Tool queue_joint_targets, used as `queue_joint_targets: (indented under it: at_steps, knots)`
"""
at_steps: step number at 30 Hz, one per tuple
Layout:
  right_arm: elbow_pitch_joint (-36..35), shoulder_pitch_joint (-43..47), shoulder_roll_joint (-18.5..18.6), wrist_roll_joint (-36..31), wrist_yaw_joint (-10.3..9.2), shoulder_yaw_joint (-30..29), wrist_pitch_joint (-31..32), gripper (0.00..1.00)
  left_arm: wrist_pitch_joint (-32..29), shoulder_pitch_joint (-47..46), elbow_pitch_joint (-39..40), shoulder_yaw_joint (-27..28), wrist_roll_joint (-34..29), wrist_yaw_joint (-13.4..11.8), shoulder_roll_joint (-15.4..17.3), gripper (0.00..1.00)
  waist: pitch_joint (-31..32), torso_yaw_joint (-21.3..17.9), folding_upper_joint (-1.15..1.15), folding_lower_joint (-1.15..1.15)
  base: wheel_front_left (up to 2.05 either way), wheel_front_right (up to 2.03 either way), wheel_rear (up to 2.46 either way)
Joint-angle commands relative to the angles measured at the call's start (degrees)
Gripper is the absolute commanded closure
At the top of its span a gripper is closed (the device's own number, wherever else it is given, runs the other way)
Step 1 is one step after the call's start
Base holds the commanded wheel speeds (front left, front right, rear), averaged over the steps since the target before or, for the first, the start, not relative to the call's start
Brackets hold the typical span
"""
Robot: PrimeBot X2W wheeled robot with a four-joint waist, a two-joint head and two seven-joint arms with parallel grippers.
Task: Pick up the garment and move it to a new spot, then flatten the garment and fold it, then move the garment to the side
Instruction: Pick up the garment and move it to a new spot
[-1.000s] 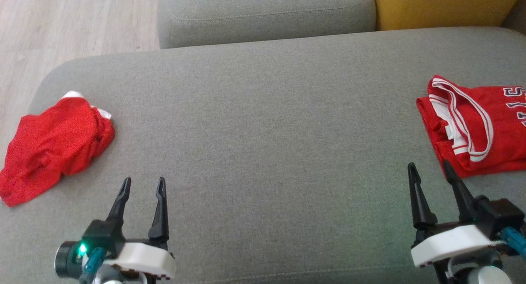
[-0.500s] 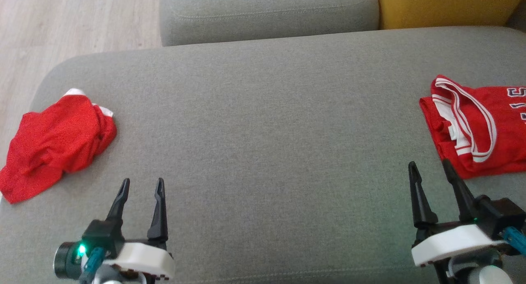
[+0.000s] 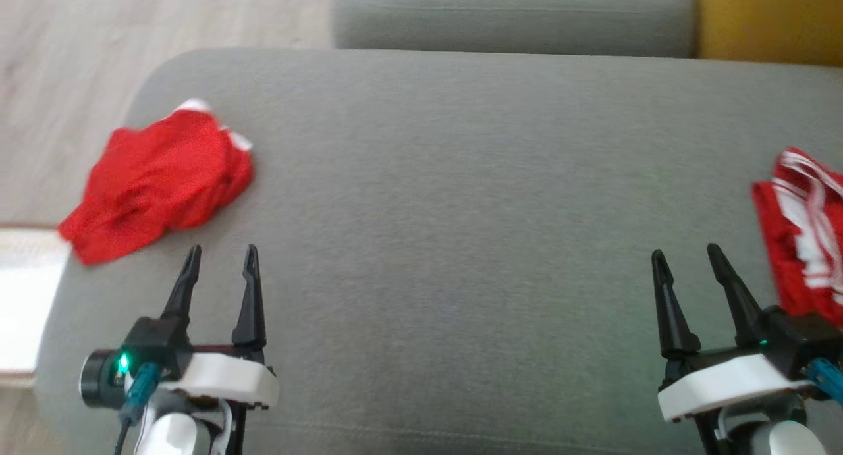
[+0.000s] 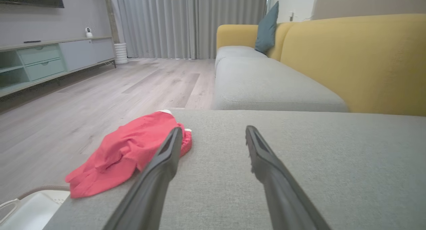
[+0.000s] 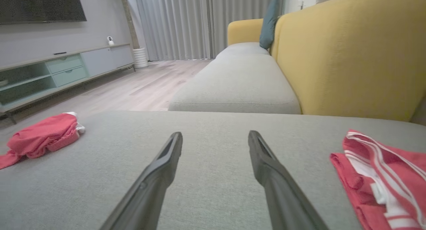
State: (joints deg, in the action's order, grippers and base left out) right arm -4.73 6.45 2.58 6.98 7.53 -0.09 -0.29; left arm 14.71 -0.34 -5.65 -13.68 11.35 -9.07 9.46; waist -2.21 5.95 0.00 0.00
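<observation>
A crumpled red garment lies at the left end of the grey seat cushion, its lower tail reaching the cushion's left edge. The left gripper hovers over the cushion's near left part, its 2 fingers spread wide and holding nothing. The garment sits ahead of those fingertips and to their left, near but not touching. The right gripper, likewise spread and empty, hangs over the cushion's near right part. It is well apart from the garment and just beside a folded red jersey at the cushion's right end. The left arm is plainly the nearer. The garment's long axis runs diagonally from the cushion's near left edge toward its far middle, white-trimmed end pointing farthest in.
</observation>
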Motion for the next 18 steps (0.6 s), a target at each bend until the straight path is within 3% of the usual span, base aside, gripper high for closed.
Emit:
queue_joint_targets:
  at_steps: [1,9,18]
  knots:
    - [-2.7,-2.4,0.3,-0.3,-0.04,1.8,0.2,0.00,0.3,-3.4,2.2,3.2,0.0,0.0,0.1,0.00,-0.5,5.2,0.00,0.00,0.00,0.00,0.00]
    - [-3.8,-3.2,0.3,-0.7,-0.04,2.7,0.7,0.00,0.3,-4.0,2.5,4.7,-0.7,1.2,-0.4,0.00,-0.4,11.5,0.00,0.00,0.00,0.00,0.00]
    - [-4.8,-3.7,0.3,-1.3,-0.04,2.4,1.4,0.00,0.3,-3.9,3.1,6.2,-1.5,2.4,-1.4,0.00,-1.3,14.0,0.00,0.00,0.00,0.00,0.00]
